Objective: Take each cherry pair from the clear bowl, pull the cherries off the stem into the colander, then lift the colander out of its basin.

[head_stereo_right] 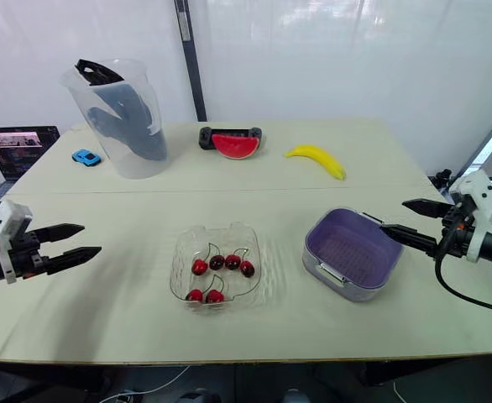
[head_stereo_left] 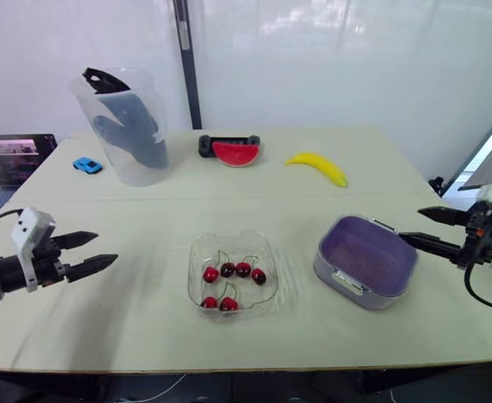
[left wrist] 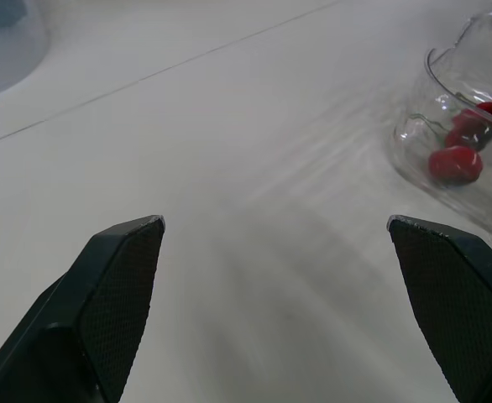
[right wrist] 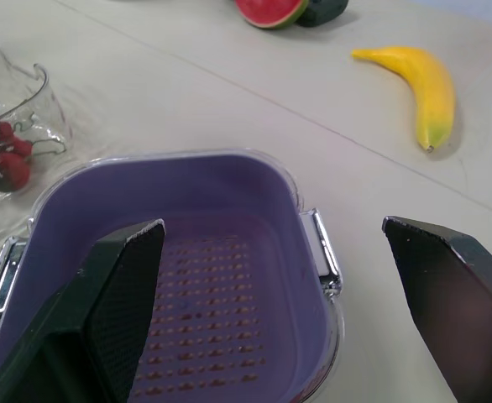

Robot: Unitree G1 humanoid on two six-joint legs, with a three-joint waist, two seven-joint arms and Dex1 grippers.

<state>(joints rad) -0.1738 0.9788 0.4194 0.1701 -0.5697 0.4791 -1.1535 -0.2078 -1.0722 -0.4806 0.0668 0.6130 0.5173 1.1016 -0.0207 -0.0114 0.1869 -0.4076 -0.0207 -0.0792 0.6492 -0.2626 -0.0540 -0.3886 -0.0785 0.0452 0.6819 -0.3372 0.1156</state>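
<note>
A clear bowl [head_stereo_left: 267, 270] at the table's front middle holds several red cherries [head_stereo_left: 243, 269] joined in pairs by thin stems. To its right sits the purple colander [head_stereo_left: 368, 260] inside its pale basin; nothing lies in the colander. My left gripper [head_stereo_left: 91, 253] hovers open over bare table well left of the bowl, fingers pointing toward it; the bowl's edge [left wrist: 447, 109] shows in the left wrist view. My right gripper [head_stereo_left: 420, 227] is open just right of the colander [right wrist: 221, 277], nothing between its fingers.
At the back stand a clear pitcher [head_stereo_left: 127, 126] with a dark glove inside, a small blue toy car [head_stereo_left: 86, 165], a watermelon slice [head_stereo_left: 236, 153] by a black holder, and a banana [head_stereo_left: 317, 167]. A laptop [head_stereo_left: 15, 157] sits off the table's left edge.
</note>
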